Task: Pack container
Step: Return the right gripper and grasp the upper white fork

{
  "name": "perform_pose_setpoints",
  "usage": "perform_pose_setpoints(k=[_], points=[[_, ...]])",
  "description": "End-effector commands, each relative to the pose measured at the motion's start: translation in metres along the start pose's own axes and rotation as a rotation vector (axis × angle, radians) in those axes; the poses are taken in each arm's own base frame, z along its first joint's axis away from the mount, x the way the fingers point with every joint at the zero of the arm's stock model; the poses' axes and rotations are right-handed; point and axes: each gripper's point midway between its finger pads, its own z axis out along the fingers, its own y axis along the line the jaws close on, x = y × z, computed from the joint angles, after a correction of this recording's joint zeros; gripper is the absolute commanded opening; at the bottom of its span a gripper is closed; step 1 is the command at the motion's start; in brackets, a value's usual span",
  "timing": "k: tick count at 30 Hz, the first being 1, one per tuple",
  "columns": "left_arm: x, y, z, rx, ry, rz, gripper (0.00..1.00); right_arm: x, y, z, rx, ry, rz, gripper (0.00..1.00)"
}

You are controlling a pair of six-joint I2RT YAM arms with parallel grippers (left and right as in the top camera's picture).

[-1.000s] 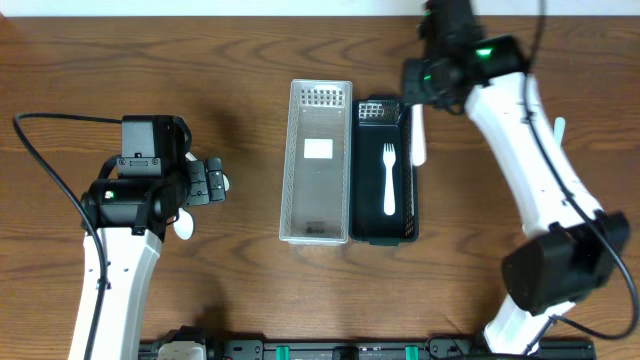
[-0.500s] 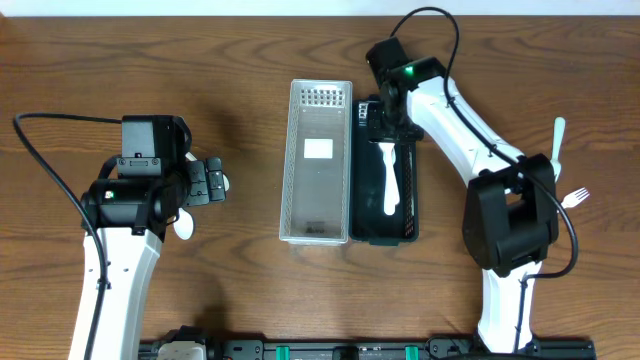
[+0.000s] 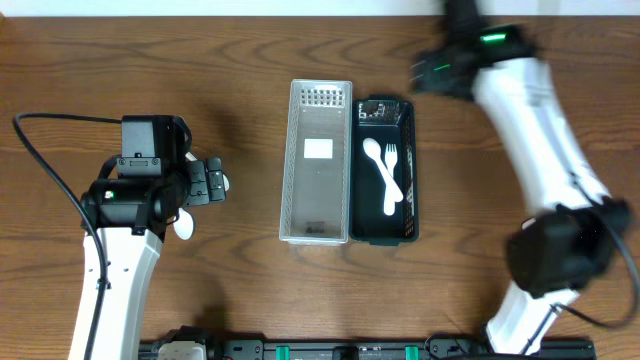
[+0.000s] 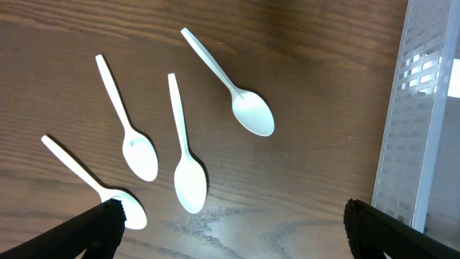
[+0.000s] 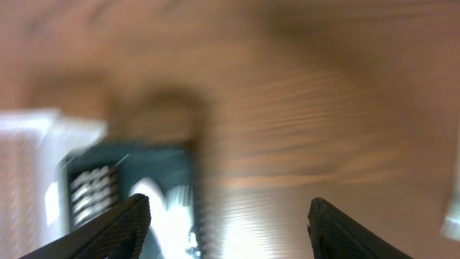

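Since half a second ago the right arm (image 3: 530,130) has swung off the black container (image 3: 410,205) toward the far right of the worktop (image 3: 200,60), and a white spoon (image 3: 372,150) lies in that container where a second ago there was only the fork (image 3: 391,153). One spoon and one fork are packed there, bowl and tines toward the far end, the spoon's handle slanting across the fork's. Two containers stand side by side at the middle: the black one on the right and a clear basket (image 3: 300,200) touching it on the left. The right jaws are released and carry nothing; the wrist view is blurred. The left arm (image 3: 130,200) sits at the left with its left jaws spread wide and empty. Beneath them four more white spoons (image 4: 254,115) (image 4: 190,187) (image 4: 140,158) (image 4: 122,208) lie loose on the wood, left of the clear basket.
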Motion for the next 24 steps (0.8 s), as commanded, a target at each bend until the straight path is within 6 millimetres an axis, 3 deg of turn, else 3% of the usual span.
perform_pose_setpoints(k=[1,5,10,17,24], points=[[-0.004,0.001,-0.002,-0.007,-0.007,-0.006,0.99,-0.015,-0.105,-0.017,0.141,-0.017,0.177,0.76],[-0.004,0.001,-0.002,-0.007,-0.007,-0.005,0.99,0.011,-0.19,-0.002,0.232,0.083,0.311,0.8],[-0.004,0.001,-0.002,-0.007,-0.007,-0.006,0.99,0.055,-0.26,0.026,0.292,0.183,0.436,0.85],[-0.004,0.001,-0.002,-0.007,-0.008,-0.005,0.99,0.104,-0.29,0.069,0.215,0.274,0.478,0.86],[-0.005,0.001,-0.002,-0.006,-0.014,-0.006,0.99,0.111,-0.299,0.093,0.211,0.278,0.438,0.86]])
